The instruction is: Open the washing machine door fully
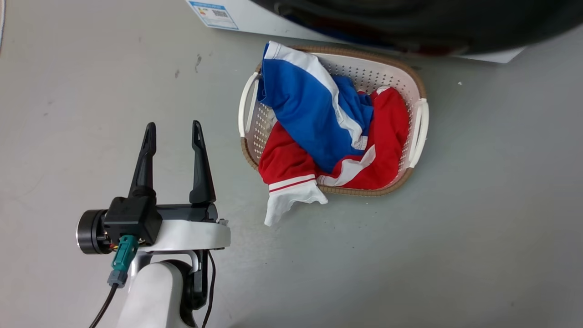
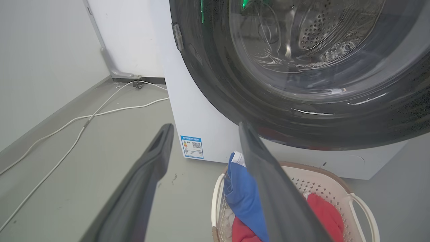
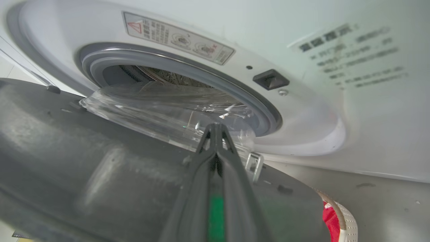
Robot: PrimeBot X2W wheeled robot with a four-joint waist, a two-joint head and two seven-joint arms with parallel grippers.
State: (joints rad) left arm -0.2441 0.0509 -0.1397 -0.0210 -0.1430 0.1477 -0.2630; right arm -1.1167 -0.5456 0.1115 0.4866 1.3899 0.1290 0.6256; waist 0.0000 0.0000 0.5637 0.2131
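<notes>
Fingers pressed together, right gripper (image 3: 215, 127) is best driven outward against glossy black-rimmed glass door (image 3: 84, 174) near its metal latch (image 3: 254, 164).

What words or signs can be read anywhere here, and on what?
Nothing reads clearly.
Blue label sticker, low on the washing machine: QR code, print too small.
Warning label above the drum opening: red triangle sign, words too small.
Grey print on the machine's front: blurred.

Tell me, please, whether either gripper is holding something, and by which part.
Nothing is held. The left gripper is open and empty. The right gripper is shut with nothing between its fingers, its tips before the inner face of the washing machine door.
</notes>
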